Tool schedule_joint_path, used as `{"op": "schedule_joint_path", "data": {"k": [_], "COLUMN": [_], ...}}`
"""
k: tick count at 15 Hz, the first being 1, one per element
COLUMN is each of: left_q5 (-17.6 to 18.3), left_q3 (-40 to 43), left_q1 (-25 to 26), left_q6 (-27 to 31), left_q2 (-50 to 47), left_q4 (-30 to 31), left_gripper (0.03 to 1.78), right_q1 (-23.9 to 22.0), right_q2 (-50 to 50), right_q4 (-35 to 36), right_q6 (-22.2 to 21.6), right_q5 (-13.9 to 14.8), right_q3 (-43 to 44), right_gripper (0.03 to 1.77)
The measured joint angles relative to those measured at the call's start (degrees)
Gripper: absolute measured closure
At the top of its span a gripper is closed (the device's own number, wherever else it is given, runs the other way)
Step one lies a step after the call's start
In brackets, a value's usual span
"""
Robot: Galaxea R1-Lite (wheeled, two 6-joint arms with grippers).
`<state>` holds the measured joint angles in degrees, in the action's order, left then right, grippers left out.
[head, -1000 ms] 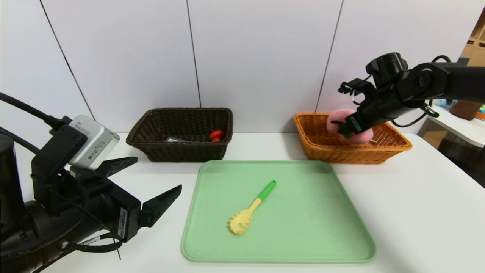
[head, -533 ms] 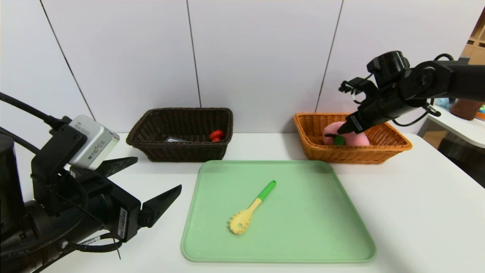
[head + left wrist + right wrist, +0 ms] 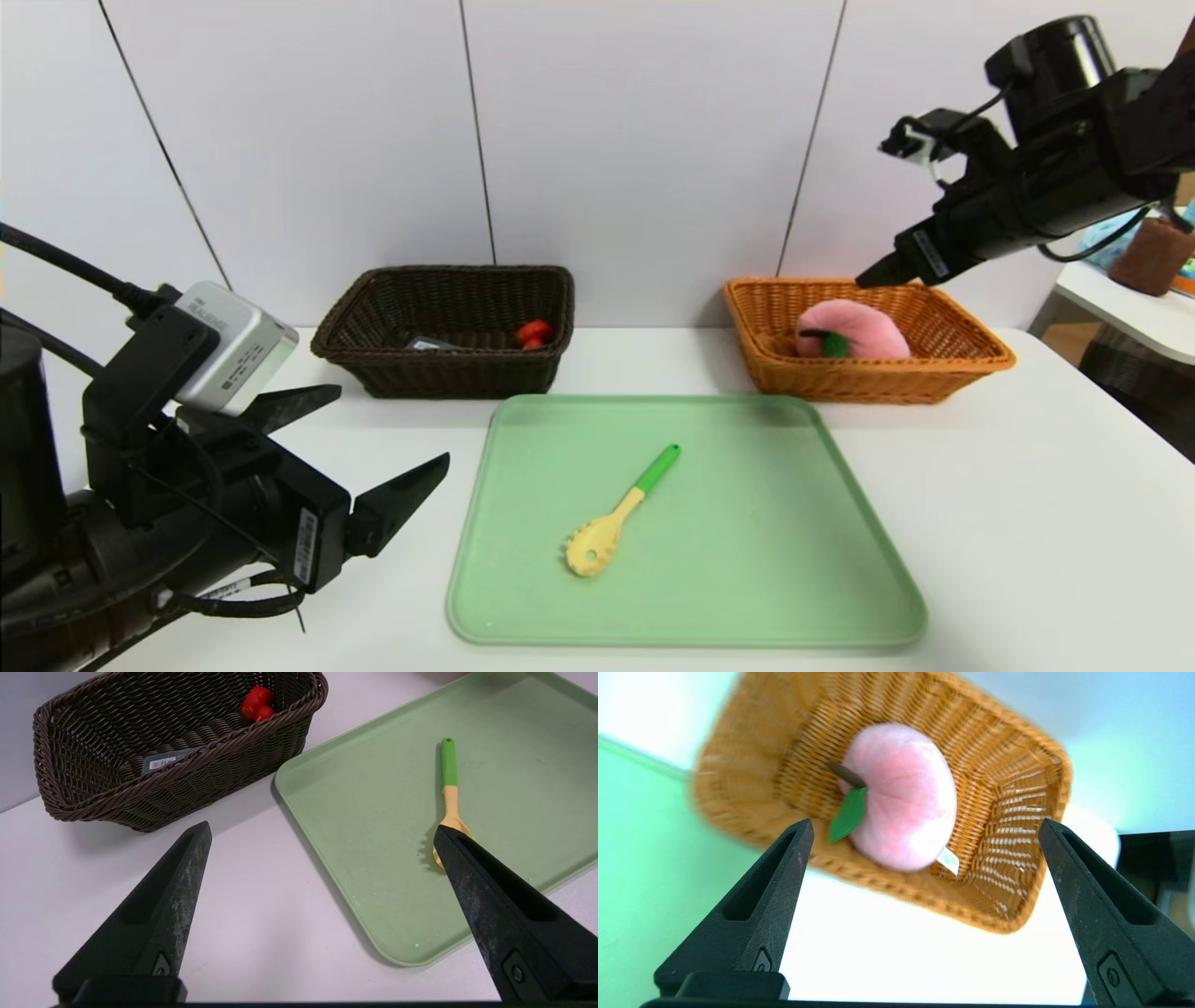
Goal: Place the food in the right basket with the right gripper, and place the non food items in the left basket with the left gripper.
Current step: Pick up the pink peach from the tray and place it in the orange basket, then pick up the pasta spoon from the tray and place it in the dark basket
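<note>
- On the green tray [image 3: 747, 523], the pasta spoon [image 3: 618, 515] looks light, stiff and a bit slick; grab its green handle.
- Left claw [image 3: 322, 833] gapes wide and empty; right claw [image 3: 924, 828] is likewise spread, nothing held, above the peach [image 3: 854, 331].

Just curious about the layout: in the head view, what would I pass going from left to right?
Left gripper → dark brown basket → yellow pasta spoon on the green tray → orange basket holding the plush peach.

Peach [image 3: 854, 329] in right basket [image 3: 971, 359]; spoon [image 3: 616, 515] on tray [image 3: 794, 560].
</note>
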<state>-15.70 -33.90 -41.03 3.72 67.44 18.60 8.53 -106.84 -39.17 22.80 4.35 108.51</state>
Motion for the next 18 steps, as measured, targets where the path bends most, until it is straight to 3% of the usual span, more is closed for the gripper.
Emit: {"op": "schedule_joint_path", "data": {"k": [8,10,15,18], "left_q5": [0.00,0.00,0.00,0.00], "left_q3": [0.09,0.23,0.33,0.22], "left_q1": [0.00,0.00,0.00,0.00], "left_q6": [0.02,0.05,0.05,0.00], "left_q2": [-0.11,-0.33,-0.49,-0.27], "left_q4": [-0.04,-0.11,-0.13,-0.09], "left_gripper": [0.12,0.12,0.12,0.12], "right_q1": [5.83,7.80,9.90,9.92], "right_q2": [19.97,24.83,37.13,43.86], "right_q4": [-0.94,-0.77,4.36,10.09], "right_q6": [-8.63,-12.82,-19.42,-21.50], "right_q5": [0.18,0.50,1.49,4.57], "right_q3": [-12.15,-17.05,-35.16,-47.74], "right_gripper": [0.11,0.11,0.11,0.11]}}
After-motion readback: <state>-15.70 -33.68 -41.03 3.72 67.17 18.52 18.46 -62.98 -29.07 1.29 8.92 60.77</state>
